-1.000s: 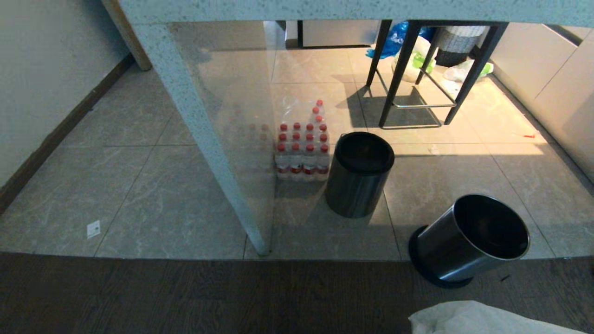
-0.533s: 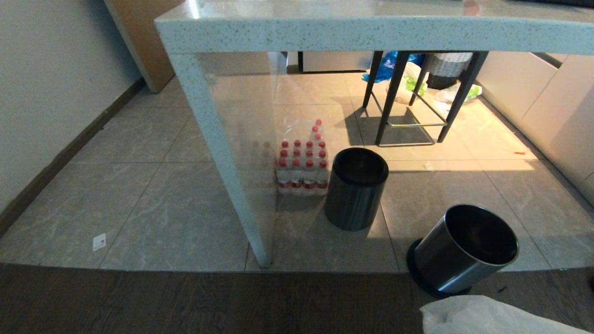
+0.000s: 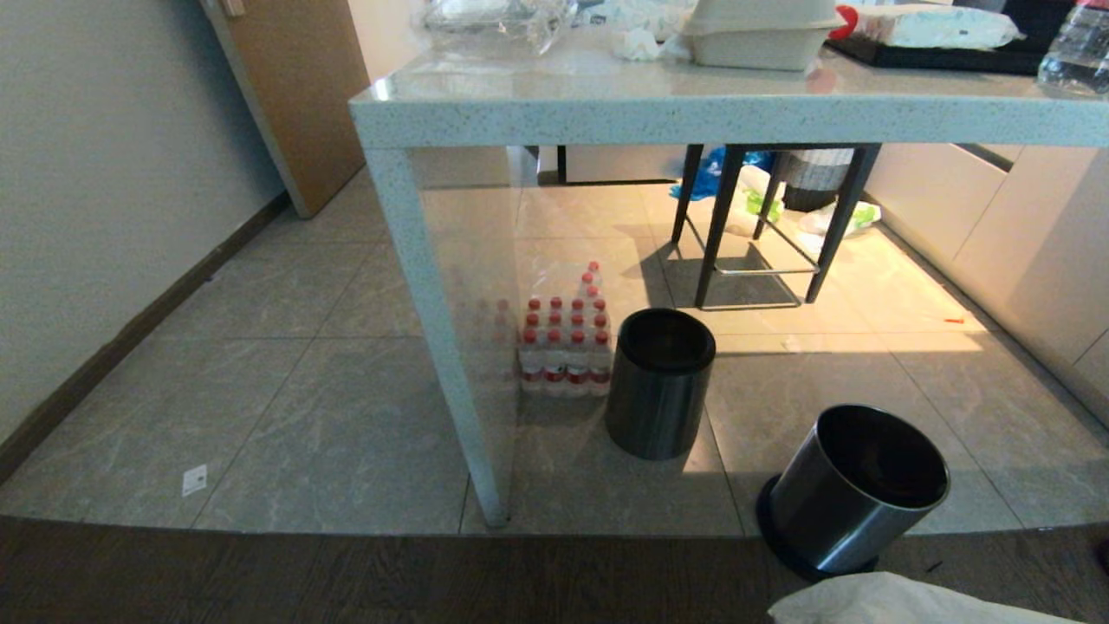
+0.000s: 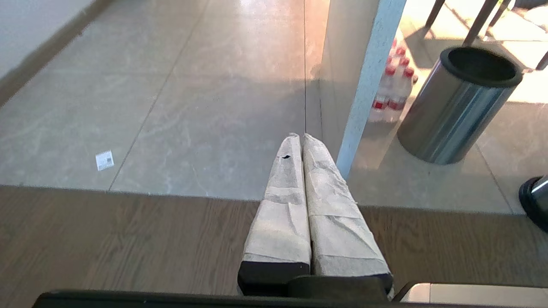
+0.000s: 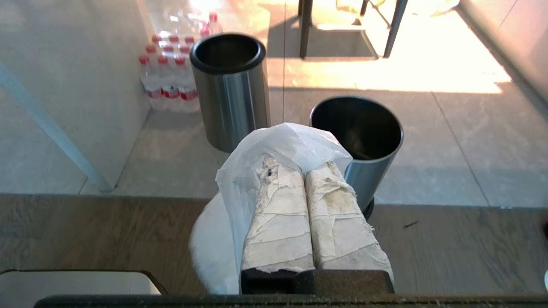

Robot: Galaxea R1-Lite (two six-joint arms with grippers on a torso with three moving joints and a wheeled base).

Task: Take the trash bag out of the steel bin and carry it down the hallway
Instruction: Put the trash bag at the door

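Right gripper (image 5: 305, 169): fingers pressed together, pinching the trash bag (image 5: 257, 158), which drapes over them just in front of the emptied, upright steel bin (image 5: 364, 145). Left gripper (image 4: 302, 139): closed, empty.

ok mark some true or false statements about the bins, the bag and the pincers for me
1. The right pincer is shut on the trash bag. True.
2. The nearer steel bin stands upright. True: it stands on its black base.
3. The left pincer holds a bottle. False: it is shut and holds nothing.
4. A pack of red-capped bottles sits beside the farther steel bin. True.
5. The nearer bin has a white bag in it. False: its inside looks dark and bare.
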